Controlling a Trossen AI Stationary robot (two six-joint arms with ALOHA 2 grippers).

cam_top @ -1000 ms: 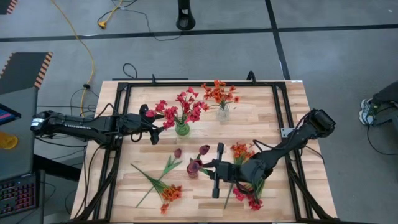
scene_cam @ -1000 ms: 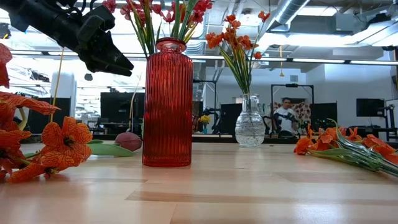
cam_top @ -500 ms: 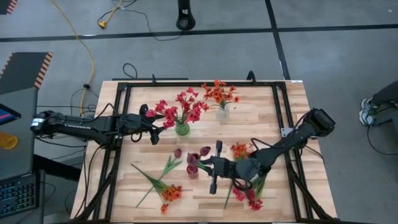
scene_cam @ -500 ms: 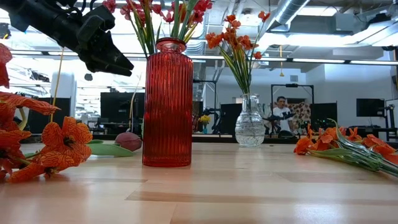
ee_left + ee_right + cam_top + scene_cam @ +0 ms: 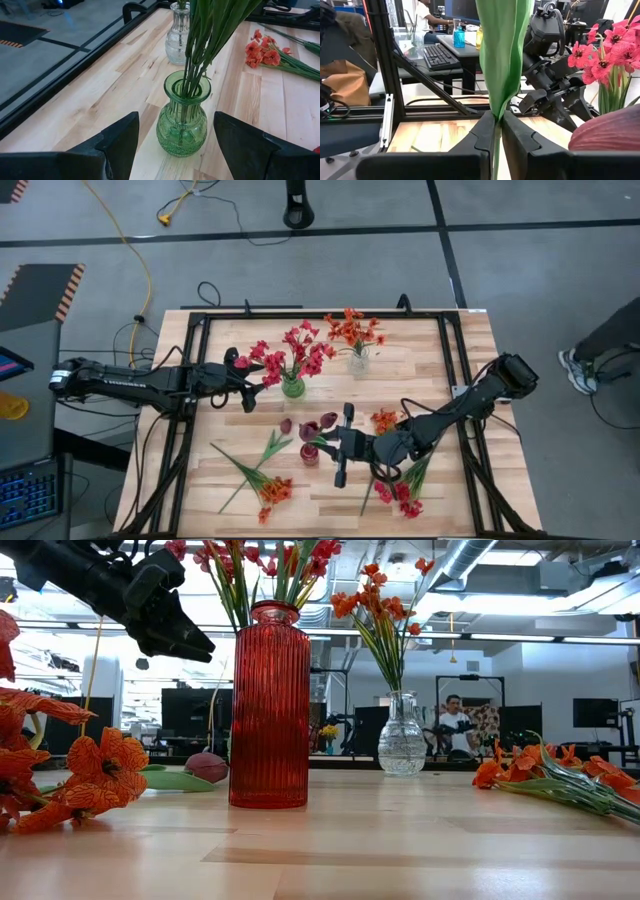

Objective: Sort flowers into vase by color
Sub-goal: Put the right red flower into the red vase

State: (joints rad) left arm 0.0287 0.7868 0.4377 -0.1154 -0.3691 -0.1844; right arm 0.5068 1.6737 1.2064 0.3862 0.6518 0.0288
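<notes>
1. The maroon flower (image 5: 318,426) stands at the red vase (image 5: 310,454), near the table's front middle.
2. The right gripper (image 5: 496,131) pinches its green leaf (image 5: 502,55) between nearly closed fingers.
3. The left gripper (image 5: 172,145) hovers part open and empty, beside the green vase (image 5: 183,120).

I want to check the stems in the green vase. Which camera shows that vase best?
The left wrist view: the green vase fills the middle, its ribbed glass and the stems in its mouth plain. The high view shows only its small top under pinkish-red blooms. The low view does not show it; the right wrist view shows only blooms.
</notes>
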